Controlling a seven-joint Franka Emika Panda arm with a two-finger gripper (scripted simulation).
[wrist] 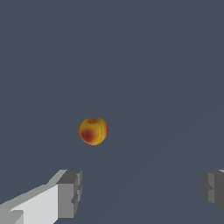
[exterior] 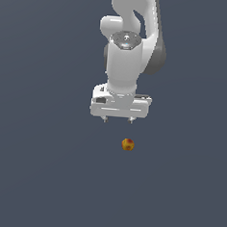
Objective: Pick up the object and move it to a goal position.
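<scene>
The object (exterior: pixel 127 144) is a tiny round ball, yellow-orange with red patches, resting on the dark grey surface. In the wrist view the object (wrist: pixel 93 131) looks like a small peach with a red blush. My white gripper (exterior: pixel 117 120) hangs above it, a little toward the exterior view's left, and does not touch it. Its fingers (wrist: pixel 70 193) stand wide apart with nothing between them, so my gripper (wrist: pixel 142 192) is open.
A flat dark grey surface (exterior: pixel 39 167) fills both views. The white arm (exterior: pixel 127 49) rises behind the gripper. No other objects or marks show.
</scene>
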